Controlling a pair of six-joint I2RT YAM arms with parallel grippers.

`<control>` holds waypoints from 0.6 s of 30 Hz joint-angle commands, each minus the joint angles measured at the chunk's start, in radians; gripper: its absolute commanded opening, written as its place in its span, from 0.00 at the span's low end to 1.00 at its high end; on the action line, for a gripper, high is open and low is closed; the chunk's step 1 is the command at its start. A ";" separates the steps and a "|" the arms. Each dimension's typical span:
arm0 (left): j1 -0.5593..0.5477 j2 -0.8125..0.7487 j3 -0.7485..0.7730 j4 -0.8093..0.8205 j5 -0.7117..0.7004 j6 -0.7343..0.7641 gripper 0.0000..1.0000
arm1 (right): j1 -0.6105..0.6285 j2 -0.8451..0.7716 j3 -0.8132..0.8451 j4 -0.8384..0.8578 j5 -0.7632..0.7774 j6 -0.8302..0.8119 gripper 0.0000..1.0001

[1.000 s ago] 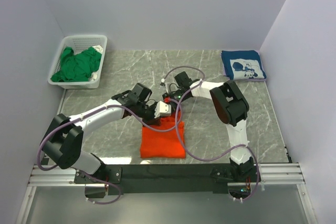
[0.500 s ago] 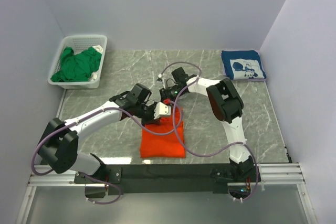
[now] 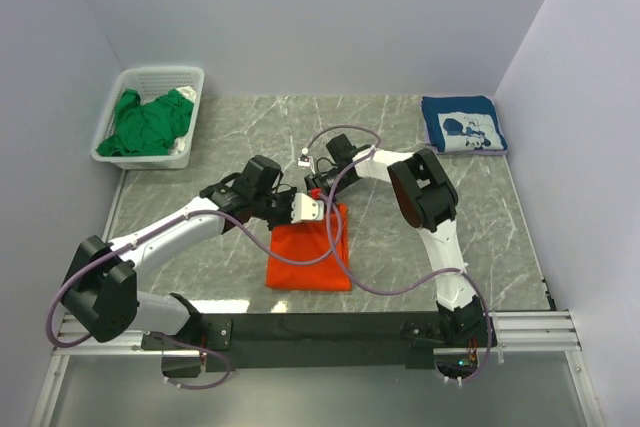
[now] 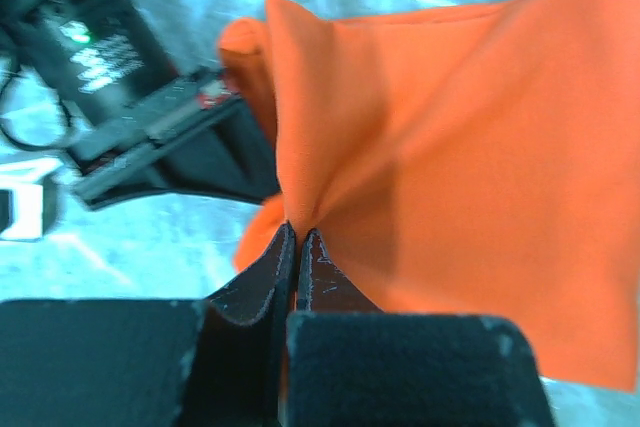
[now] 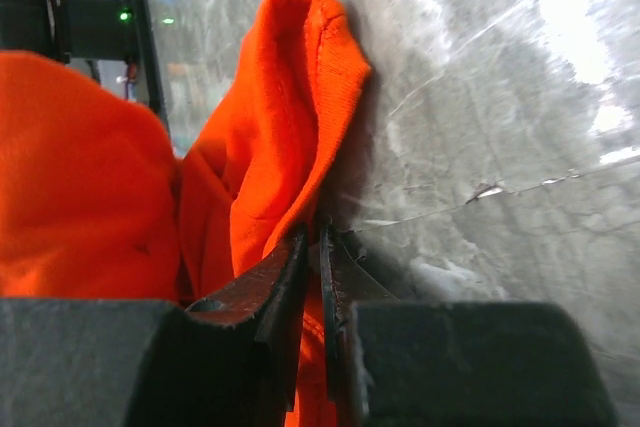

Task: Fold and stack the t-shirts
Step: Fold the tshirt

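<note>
- Grippers: left gripper [image 4: 297, 239] clamped shut on orange t-shirt [image 3: 310, 259] at its far edge, mid-table; right gripper [image 5: 312, 239] pinching a bunched fold just beside.
- Best to carry both corners level and together, so the fold lands square.
- Cloth soft, matte, creased; table [image 3: 500, 227] smooth, marbled.
- Navy t-shirt [image 3: 462, 125] folded far right; green t-shirt [image 3: 150, 122] heaped in basket [image 3: 160, 73].

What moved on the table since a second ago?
The left arm slid the orange shirt a little farther from the bases, jaws pinching its far edge. The green shirt in the basket and the folded blue shirt stayed put.
</note>
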 commanded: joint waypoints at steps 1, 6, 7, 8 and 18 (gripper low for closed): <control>0.008 0.006 -0.011 0.141 -0.044 0.072 0.01 | 0.007 0.046 0.018 -0.058 0.050 -0.052 0.18; 0.040 0.098 -0.008 0.266 -0.049 0.098 0.01 | 0.007 0.050 0.027 -0.073 0.044 -0.060 0.17; 0.045 0.110 -0.011 0.279 -0.046 0.104 0.01 | 0.008 0.052 0.028 -0.073 0.041 -0.062 0.17; 0.053 0.141 -0.019 0.292 -0.049 0.118 0.01 | 0.007 0.054 0.030 -0.080 0.037 -0.065 0.17; 0.070 0.259 -0.064 0.424 -0.064 0.147 0.01 | -0.024 0.032 0.133 -0.129 0.195 -0.057 0.21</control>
